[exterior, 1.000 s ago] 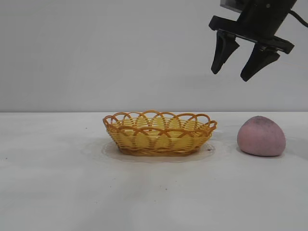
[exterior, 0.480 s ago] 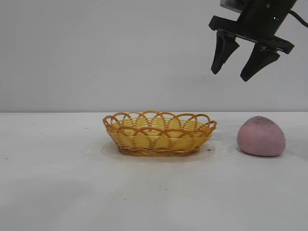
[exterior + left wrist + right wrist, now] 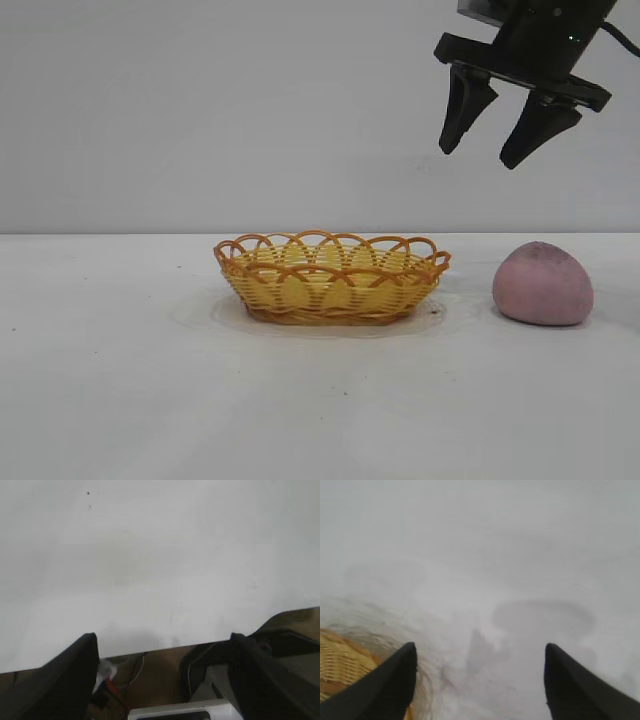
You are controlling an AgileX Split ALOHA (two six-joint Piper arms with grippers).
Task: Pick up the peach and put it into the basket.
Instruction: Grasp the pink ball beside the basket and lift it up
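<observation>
The peach (image 3: pixel 543 284), a dull pink-mauve lump, rests on the white table at the right. To its left stands the yellow wicker basket (image 3: pixel 331 276) with an orange looped rim, nothing visible inside. My right gripper (image 3: pixel 484 158) hangs open and empty high above the gap between basket and peach. In the right wrist view the gripper (image 3: pixel 480 652) frames bare table, with the basket's edge (image 3: pixel 340 662) at one side and the peach out of view. My left gripper (image 3: pixel 162 642) is open, off the exterior view, over the table's edge.
The white table (image 3: pixel 120 380) stretches wide to the left and front of the basket. In the left wrist view, cables and a white box (image 3: pixel 180 712) lie beyond the table edge.
</observation>
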